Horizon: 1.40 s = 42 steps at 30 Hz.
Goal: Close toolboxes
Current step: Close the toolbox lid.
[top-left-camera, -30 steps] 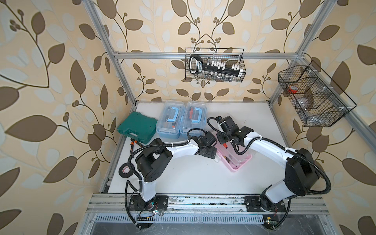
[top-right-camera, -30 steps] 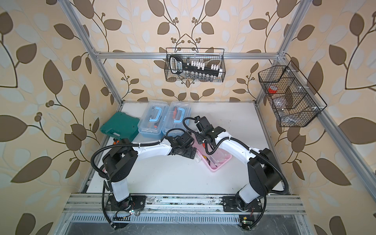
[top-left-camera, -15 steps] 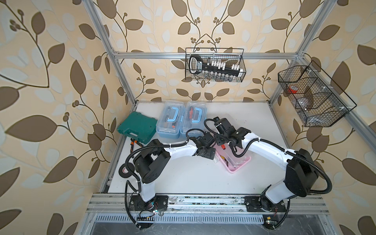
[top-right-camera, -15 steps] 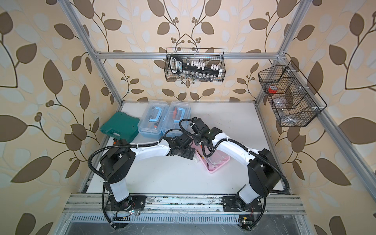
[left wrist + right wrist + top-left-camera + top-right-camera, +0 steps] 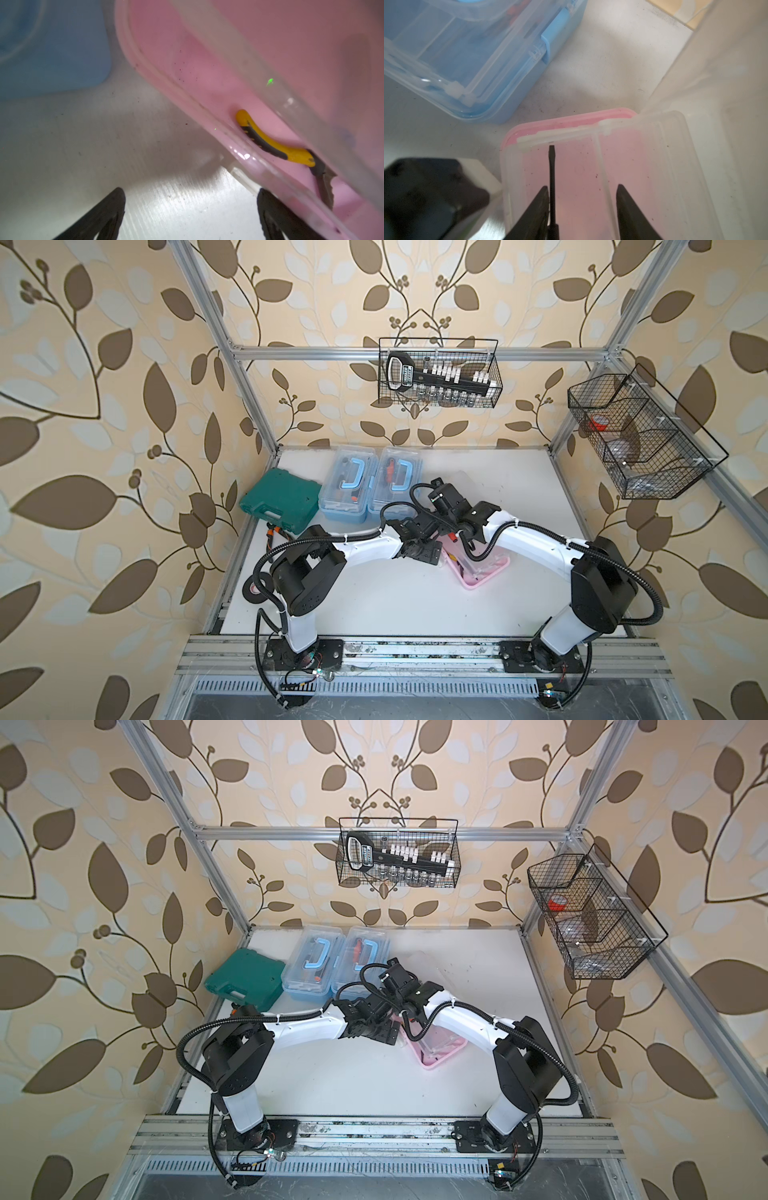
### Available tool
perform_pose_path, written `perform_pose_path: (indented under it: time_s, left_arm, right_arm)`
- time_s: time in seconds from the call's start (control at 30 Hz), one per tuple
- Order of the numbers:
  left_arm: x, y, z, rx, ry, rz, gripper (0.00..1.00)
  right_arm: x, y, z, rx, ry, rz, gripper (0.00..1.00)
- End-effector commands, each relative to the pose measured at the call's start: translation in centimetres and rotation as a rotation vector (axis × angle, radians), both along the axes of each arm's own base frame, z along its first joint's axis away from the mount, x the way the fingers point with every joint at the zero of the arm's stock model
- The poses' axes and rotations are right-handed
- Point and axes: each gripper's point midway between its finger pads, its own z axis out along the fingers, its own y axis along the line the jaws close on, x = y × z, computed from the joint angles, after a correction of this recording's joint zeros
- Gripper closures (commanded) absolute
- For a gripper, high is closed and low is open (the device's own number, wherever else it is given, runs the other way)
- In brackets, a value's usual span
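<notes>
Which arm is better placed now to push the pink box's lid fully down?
Right, I think. The right gripper hangs part open over the clear tray in the pink box, nearer to the open lid. The left gripper, open too, is beside the box, over bare table.

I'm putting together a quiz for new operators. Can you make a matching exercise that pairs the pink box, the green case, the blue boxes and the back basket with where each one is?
Things:
1. pink box
2. green case
3. blue boxes
4. back basket

Places:
a. hung high at the back
b. at the left edge of the table
c. mid-table, apart from the others
d. side by side at the table's back

Pairs: 1-c, 2-b, 3-d, 4-a
</notes>
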Motion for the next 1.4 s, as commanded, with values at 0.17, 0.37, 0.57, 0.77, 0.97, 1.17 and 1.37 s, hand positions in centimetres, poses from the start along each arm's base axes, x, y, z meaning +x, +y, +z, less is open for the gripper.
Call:
perform_pose_path:
  time_s: [0.17, 0.37, 0.57, 0.77, 0.97, 1.17, 1.37]
  left_arm:
    - [0.4, -0.9, 4.1, -0.099, -0.111, -0.036, 0.01]
    - [0.2, -0.5, 5.1, -0.154, -0.153, -0.026, 0.01]
    - [0.0, -0.4, 7.6, -0.282, -0.219, 0.016, 0.01]
    - [-0.2, 0.1, 10.8, -0.433, -0.288, 0.076, 0.01]
    - [0.0, -1.2, 12.5, -0.536, -0.301, 0.075, 0.01]
    - [0.4, -2.5, 11.9, -0.564, -0.288, 0.070, 0.01]
    - [0.8, -2.8, 10.6, -0.560, -0.282, 0.105, 0.01]
  right_arm:
    - [0.6, 1.2, -0.8, 0.083, 0.042, 0.053, 0.50]
    - [0.9, 0.2, -1.3, 0.154, 0.092, 0.047, 0.51]
    - [1.1, -0.1, -2.0, 0.176, 0.120, 0.045, 0.50]
    - [1.4, -0.1, -2.3, 0.189, 0.132, 0.048, 0.51]
    - [1.5, 0.2, -2.1, 0.215, 0.140, 0.060, 0.50]
    - [1.5, 0.7, -2.3, 0.245, 0.163, 0.069, 0.50]
    - [1.3, 1.2, -2.5, 0.273, 0.184, 0.075, 0.50]
